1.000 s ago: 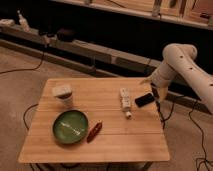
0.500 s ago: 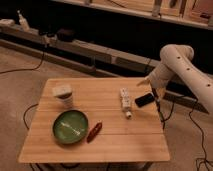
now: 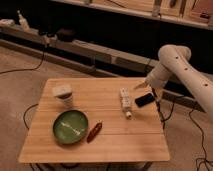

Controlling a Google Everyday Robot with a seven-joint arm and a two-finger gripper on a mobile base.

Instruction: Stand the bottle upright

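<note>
- Bottle point(image 3: 125, 100): lies on its side on the wooden table point(image 3: 115, 147), right of centre, with the cap pointing toward the near edge. It is not upright, so the task's result is not yet reached.
- Gripper point(image 3: 142, 86): sits at the end of the white arm point(image 3: 172, 62), over the far right part of the table, to the right of the bottle's far end. The jaws stand wide apart with nothing between them, and there is no contact with the bottle.
- Work left, by judgement: the whole handling sequence, namely descent, grasp, turning the bottle onto its base, and release.
- Black phone point(image 3: 144, 100): lies flat just beside the bottle on its right, close to the table's right edge. It is the nearest obstacle to a finger placed on that side.
- White cup point(image 3: 62, 94), green bowl point(image 3: 70, 126) and red-brown oblong object point(image 3: 94, 131): all on the left half, well apart from the bottle.
- Open room: bare wood lies ahead of the cap toward the near edge, and to the bottle's left up to the red-brown object.
- Edges: the bottle sits well in from the near edge. The far edge is the closest; the right edge is past the phone.
</note>
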